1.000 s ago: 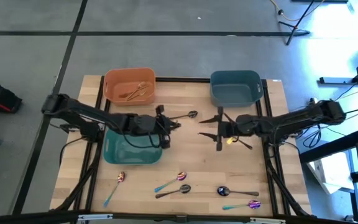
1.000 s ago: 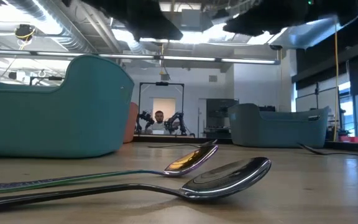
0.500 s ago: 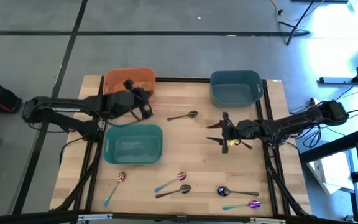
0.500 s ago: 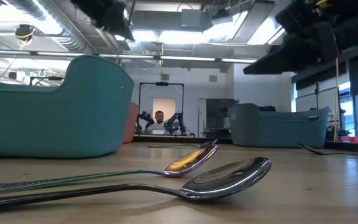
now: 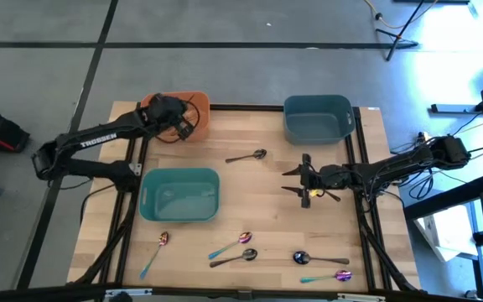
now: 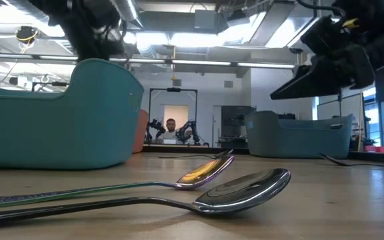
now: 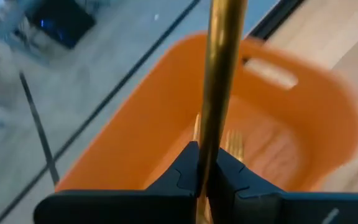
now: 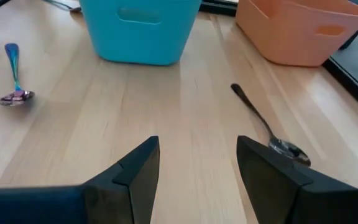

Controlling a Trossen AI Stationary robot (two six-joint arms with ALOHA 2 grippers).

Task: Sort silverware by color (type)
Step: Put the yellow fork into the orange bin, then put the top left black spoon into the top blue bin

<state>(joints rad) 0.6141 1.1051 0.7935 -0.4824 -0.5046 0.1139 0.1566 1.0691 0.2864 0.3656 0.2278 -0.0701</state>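
My left gripper hovers over the orange bin at the table's far left, shut on a gold piece of silverware. More gold pieces lie inside that bin. My right gripper stands open right of centre, low over the wood. A black spoon lies flat on the table between the arms, ahead of the right fingers. Near the front edge lie iridescent spoons and black spoons, flat on the table. My left gripper pinches the gold piece's thin stem between its two fingers. The stem sticks out forward past the fingertips, lifted clear above the orange bin's inside. Which end of the piece it has cannot be told; the fingers hide it.
A teal bin stands left of centre, and a dark blue bin at the far right. More spoons lie near the front right, one iridescent spoon at the front left. Bare wood lies around the right gripper.
My left gripper has swung from beside the teal bin toward the table's far left, carrying the gold piece over the orange bin. My right gripper has come down closer to the table, still open.
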